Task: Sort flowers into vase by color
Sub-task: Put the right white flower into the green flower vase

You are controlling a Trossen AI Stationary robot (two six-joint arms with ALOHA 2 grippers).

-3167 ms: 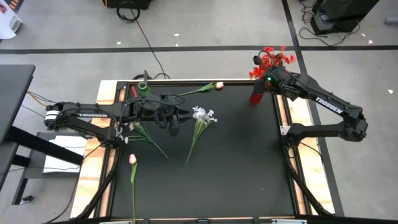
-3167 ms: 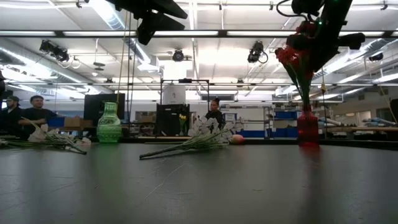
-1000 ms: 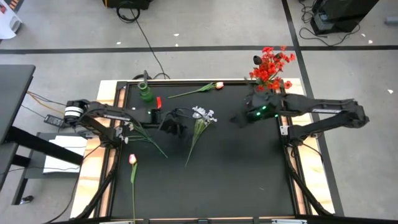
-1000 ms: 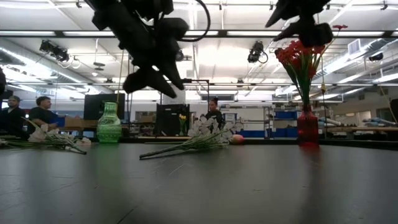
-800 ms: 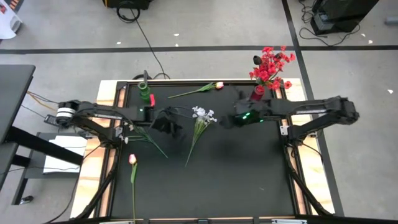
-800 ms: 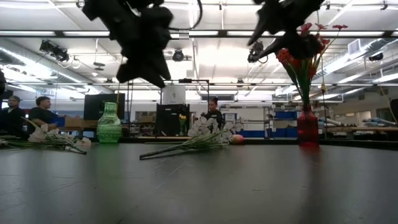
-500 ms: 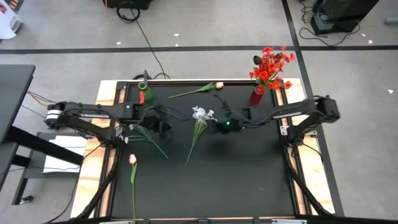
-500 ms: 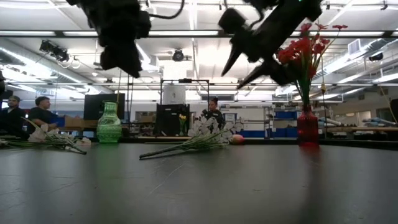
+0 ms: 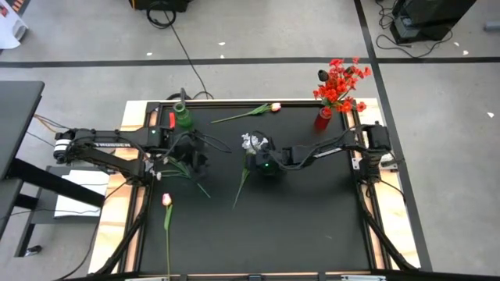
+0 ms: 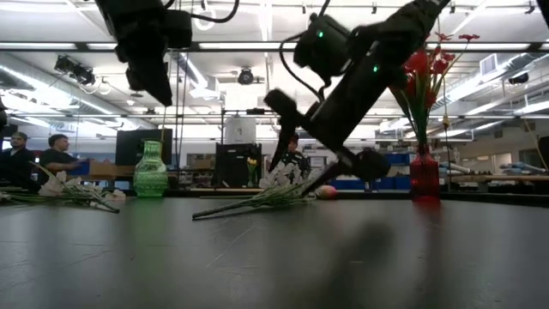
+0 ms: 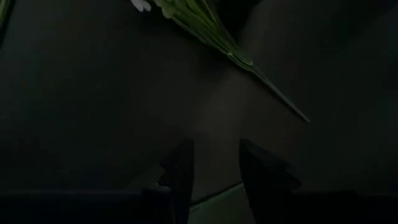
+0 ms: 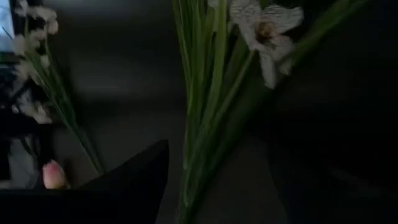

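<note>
While the left arm hangs over the left part of the black table [image 9: 312,211], the right arm reaches in from the right edge, and the right gripper [image 9: 262,165] is low over the white flower bunch [image 9: 251,156] near the middle. In the right wrist view its two dark fingers [image 12: 134,180] stand wide apart with the bunch's green stems running between them and a white bloom [image 12: 264,28] just beyond; nothing is clamped. In the low view the same gripper [image 10: 296,142] slants down toward the bunch [image 10: 257,196], close to the table, though I cannot tell whether it touches the stems.

The left gripper [image 9: 195,162] hovers above a second white bunch [image 9: 178,168] lying near the left edge. Its fingers [image 11: 180,174] are parted and empty, with a green stem [image 11: 249,65] on the surface ahead of them.

A red vase [image 9: 323,119] at the far right corner holds the red flowers [image 9: 340,80], upright. A green vase [image 9: 183,117] stands at the far left corner. One pink bud [image 9: 273,107] lies on its stem along the far edge between the two vases, and another pink bud [image 9: 166,200] lies near the left edge, closer to the near side, stem pointing toward the front. In the low view, people [image 10: 51,154] show in the room behind the table.
</note>
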